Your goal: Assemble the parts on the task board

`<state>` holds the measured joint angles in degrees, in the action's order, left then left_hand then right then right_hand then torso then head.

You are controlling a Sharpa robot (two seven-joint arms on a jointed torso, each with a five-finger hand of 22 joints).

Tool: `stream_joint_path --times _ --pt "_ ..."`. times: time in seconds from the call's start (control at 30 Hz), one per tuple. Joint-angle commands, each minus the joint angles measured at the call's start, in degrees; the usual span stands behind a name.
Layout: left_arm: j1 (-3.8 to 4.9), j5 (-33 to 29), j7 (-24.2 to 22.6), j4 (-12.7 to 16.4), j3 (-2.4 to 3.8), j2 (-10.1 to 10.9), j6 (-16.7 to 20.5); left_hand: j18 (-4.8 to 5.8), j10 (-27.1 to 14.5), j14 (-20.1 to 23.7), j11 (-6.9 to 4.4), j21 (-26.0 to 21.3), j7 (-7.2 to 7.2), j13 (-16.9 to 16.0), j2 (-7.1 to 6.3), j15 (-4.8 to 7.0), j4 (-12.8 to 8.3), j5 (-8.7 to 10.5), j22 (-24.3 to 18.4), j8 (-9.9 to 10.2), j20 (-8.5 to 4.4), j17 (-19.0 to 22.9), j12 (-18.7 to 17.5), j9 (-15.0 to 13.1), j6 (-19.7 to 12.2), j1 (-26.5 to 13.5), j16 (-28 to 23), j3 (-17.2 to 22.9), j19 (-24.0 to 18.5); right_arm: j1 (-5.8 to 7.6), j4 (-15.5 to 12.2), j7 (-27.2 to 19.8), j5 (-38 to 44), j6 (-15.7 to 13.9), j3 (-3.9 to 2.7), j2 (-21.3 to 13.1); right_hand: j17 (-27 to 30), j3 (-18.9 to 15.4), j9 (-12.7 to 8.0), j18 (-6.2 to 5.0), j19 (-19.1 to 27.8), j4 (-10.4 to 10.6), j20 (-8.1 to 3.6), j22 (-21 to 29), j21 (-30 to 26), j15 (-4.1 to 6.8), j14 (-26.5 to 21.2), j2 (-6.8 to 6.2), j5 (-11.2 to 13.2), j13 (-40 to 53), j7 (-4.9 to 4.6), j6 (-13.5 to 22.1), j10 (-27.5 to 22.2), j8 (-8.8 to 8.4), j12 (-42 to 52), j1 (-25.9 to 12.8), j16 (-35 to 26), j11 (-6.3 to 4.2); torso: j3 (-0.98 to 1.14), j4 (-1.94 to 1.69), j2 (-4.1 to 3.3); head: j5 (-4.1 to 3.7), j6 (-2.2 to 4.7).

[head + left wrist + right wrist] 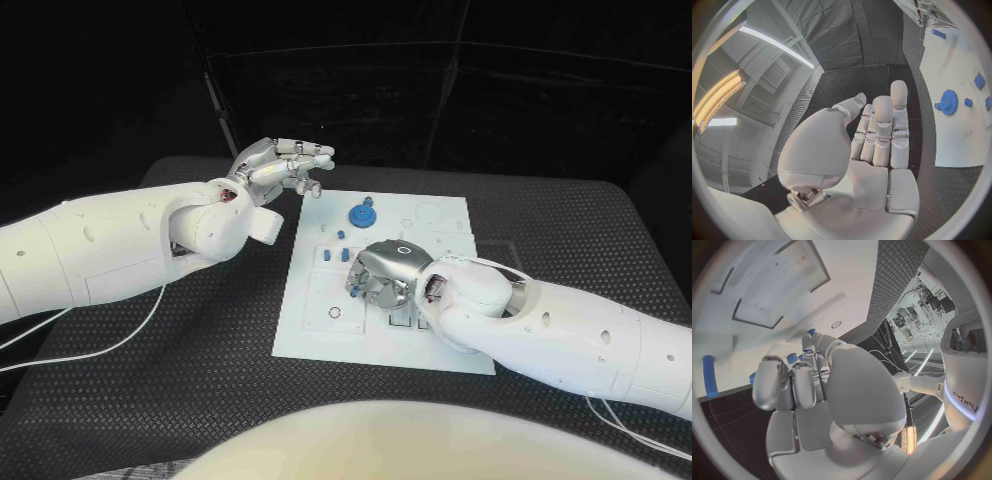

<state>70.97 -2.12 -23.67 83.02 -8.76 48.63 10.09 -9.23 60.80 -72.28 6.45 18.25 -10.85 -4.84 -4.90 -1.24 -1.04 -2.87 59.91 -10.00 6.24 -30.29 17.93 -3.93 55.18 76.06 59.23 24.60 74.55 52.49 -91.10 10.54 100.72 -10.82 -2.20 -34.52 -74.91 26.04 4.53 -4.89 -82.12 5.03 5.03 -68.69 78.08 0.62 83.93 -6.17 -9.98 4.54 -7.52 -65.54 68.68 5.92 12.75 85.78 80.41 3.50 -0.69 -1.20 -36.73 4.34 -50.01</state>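
Scene: A two-armed robot works over a white task board (325, 335) lying flat on a black counter (173, 380).
Left hand: The left hand (284, 166) hovers above the counter just beyond the board's far-left corner, fingers (882, 130) straight and close together, holding nothing.
Right hand: The right hand (387, 275) is lowered onto the middle of the board, fingers (795, 385) curled downward. Whether they grip a part cannot be told; the palm hides what lies beneath.
Parts: A blue gear (361, 214) stands on the far half of the board. Small blue pieces (336, 255) lie beside the right hand, on the side of the left arm. In the right wrist view a blue peg (709, 375) lies on the board, apart from the fingers.
Stage: Likely mid-assembly, the right hand reaching for or seating a part.
Risk: With the target hidden under the palm, the curled fingers could knock the neighbouring small pieces aside or push the unheld board across the counter.
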Motion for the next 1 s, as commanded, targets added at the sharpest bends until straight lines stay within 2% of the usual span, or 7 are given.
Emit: stream_joint_path --times 0.03,0.37,0.5,0.63,0.8,1.0 --pt "0.1 -0.08 -0.15 -0.01 0.05 -0.11 -0.72 -1.03 -0.42 0.45 -0.06 -0.38 -0.05 -0.06 -0.11 -0.01 0.06 -0.22 -0.05 -0.37 0.38 0.05 0.07 0.02 -0.52 -0.51 -0.3 -0.38 -0.13 0.02 -0.02 -0.25 0.5 0.95 0.05 0.13 -0.76 0.37 0.06 0.71 -0.13 0.02 0.06 0.07 0.18 0.36 3.23 -0.07 -0.32 -0.09 -0.23 -0.11 0.41 0.17 -0.33 -0.69 0.13 0.09 0.0 -0.01 0.01 -0.01 0.01" --pt "0.1 -0.08 -0.07 -0.03 0.05 -0.16 -0.79 -1.04 -0.48 0.48 -0.06 -0.41 -0.05 -0.06 -0.05 -0.01 0.06 -0.23 -0.09 -0.39 0.39 0.09 0.11 0.02 -0.56 -0.49 -0.31 -0.42 -0.13 -0.01 0.36 1.03 0.81 2.06 0.2 0.53 -0.57 0.24 -0.02 0.67 0.0 -0.01 0.09 0.24 0.06 0.3 3.17 -0.28 -0.28 -0.23 -0.27 0.06 0.37 -0.04 -0.74 -1.53 0.01 0.14 -0.03 0.0 -0.01 -0.09 0.01" --pt "0.1 -0.08 -0.01 -0.04 0.05 -0.19 -0.88 -1.04 -0.48 0.48 -0.06 -0.41 -0.05 -0.06 -0.05 -0.01 0.06 -0.23 -0.09 -0.39 0.39 0.09 0.11 0.02 -0.56 -0.49 -0.31 -0.42 -0.13 -0.01 0.45 2.12 1.16 2.99 0.89 0.7 -0.59 -0.14 -0.2 0.65 0.11 0.19 0.2 0.36 -0.03 0.15 3.16 -0.7 -0.3 -0.43 -0.45 0.65 -0.05 -0.5 -1.34 -2.68 0.04 0.35 0.0 0.01 0.0 -0.04 0.01" --pt "0.1 -0.08 0.08 -0.04 0.05 -0.23 -1.03 -1.04 -0.48 0.48 -0.06 -0.41 -0.05 -0.06 -0.05 -0.01 0.06 -0.23 -0.09 -0.39 0.39 0.09 0.11 0.02 -0.56 -0.49 -0.31 -0.42 -0.13 -0.01 0.66 2.69 1.29 3.42 1.25 1.02 -0.61 -0.57 -0.44 0.58 0.34 0.37 0.39 0.75 -0.28 -0.09 3.17 -1.21 -0.43 -0.62 -0.74 1.54 -0.73 -1.14 -2.05 -3.72 0.09 0.66 -0.01 -0.01 0.0 -0.14 0.01" --pt "0.1 -0.08 0.18 -0.08 0.05 -0.25 -1.16 -1.04 -0.48 0.48 -0.06 -0.41 -0.05 -0.06 -0.05 -0.01 0.06 -0.23 -0.09 -0.39 0.39 0.09 0.11 0.02 -0.56 -0.49 -0.31 -0.42 -0.13 -0.01 0.87 2.83 1.35 2.83 1.42 1.27 0.11 -0.98 -0.76 0.39 0.9 0.55 0.82 1.83 -0.95 -0.65 2.89 -1.91 -0.51 -0.82 -1.46 3.39 -2.42 -2.23 -3.23 -4.84 -0.37 1.39 0.01 0.01 0.04 -0.17 0.01" --pt "0.1 -0.08 0.33 -0.09 0.05 -0.27 -1.32 -1.04 -0.48 0.48 -0.06 -0.41 -0.05 -0.06 -0.05 -0.01 0.06 -0.23 -0.09 -0.39 0.39 0.09 0.11 0.02 -0.56 -0.49 -0.31 -0.42 -0.13 -0.01 0.77 2.63 1.36 0.61 1.48 1.15 1.68 -1.1 -0.84 -0.07 2.04 0.43 1.39 4.06 -2.35 -1.26 2.21 -2.38 -0.56 -0.89 -1.83 5.34 -5.17 -2.44 -4.26 -5.37 -1.43 2.11 0.02 0.04 0.02 -0.25 0.01"
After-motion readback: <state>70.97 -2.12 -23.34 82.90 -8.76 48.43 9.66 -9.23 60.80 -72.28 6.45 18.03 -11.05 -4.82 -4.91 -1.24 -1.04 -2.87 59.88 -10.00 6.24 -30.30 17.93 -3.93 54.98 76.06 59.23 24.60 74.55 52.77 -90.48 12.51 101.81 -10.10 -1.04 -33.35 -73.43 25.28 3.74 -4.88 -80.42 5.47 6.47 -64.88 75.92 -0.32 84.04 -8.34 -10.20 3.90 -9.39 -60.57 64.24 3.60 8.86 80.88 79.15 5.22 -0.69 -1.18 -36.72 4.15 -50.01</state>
